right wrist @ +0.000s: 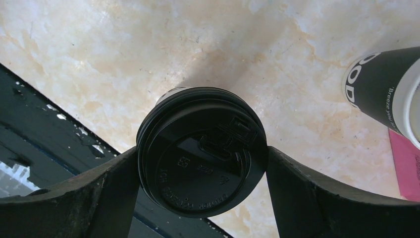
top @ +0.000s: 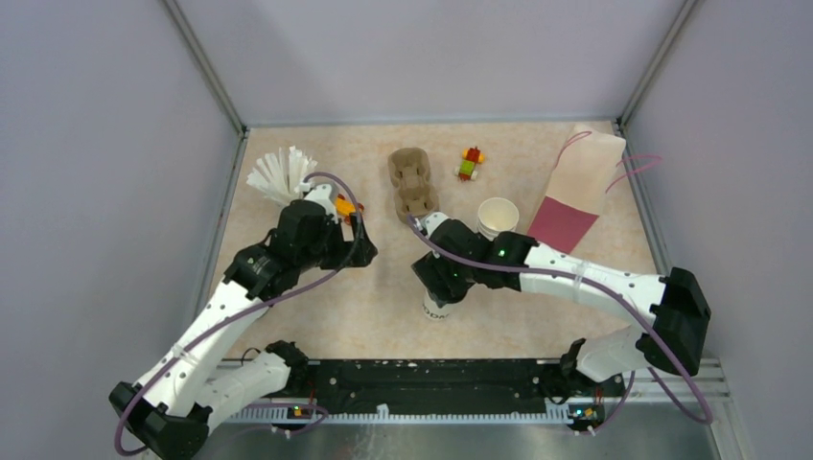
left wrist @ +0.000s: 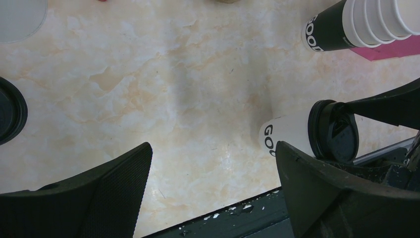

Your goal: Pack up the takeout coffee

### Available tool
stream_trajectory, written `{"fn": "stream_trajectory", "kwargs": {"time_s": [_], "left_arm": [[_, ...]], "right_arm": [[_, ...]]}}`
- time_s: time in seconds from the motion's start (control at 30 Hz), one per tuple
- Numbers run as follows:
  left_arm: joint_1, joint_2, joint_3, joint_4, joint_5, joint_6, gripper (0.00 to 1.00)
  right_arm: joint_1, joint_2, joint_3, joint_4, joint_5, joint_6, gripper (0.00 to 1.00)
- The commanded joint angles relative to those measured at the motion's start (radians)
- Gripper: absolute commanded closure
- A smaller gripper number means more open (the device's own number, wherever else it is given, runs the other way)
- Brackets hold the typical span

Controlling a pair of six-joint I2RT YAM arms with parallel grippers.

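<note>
A takeout coffee cup with a black lid stands near the table's front edge. My right gripper is over it, and both fingers touch the lid's rim on opposite sides. The left wrist view shows the same cup with my right arm over it. A stack of open, lidless cups stands further back, and shows as a dark cup wall in the right wrist view. My left gripper hangs open over bare table, left of the cups, with nothing between its fingers.
A brown pulp cup tray lies at the back centre, a small toy beside it. A cup of white sticks stands back left. A paper bag lies back right. Another black lid sits left of my left gripper.
</note>
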Motion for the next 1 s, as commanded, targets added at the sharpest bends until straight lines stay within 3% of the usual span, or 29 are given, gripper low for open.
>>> {"fn": "stream_trajectory", "kwargs": {"time_s": [0.0, 0.27, 0.47, 0.67, 0.97], "left_arm": [[0.001, 0.017, -0.007, 0.061, 0.01, 0.028, 0.01], [0.0, 0.055, 0.009, 0.089, 0.044, 0.063, 0.01], [0.001, 0.095, 0.026, 0.114, 0.054, 0.093, 0.01], [0.0, 0.137, 0.023, 0.159, 0.09, 0.096, 0.01], [0.001, 0.172, 0.032, 0.179, 0.113, 0.114, 0.01]], "right_arm": [[0.015, -0.022, 0.045, -0.046, 0.095, 0.014, 0.17], [0.013, -0.057, 0.002, -0.259, 0.363, 0.155, 0.17], [-0.015, -0.083, -0.038, -0.364, 0.442, 0.285, 0.17], [-0.137, -0.076, -0.057, -0.362, 0.44, 0.326, 0.18], [-0.177, -0.075, -0.095, -0.341, 0.507, 0.4, 0.16]]}}
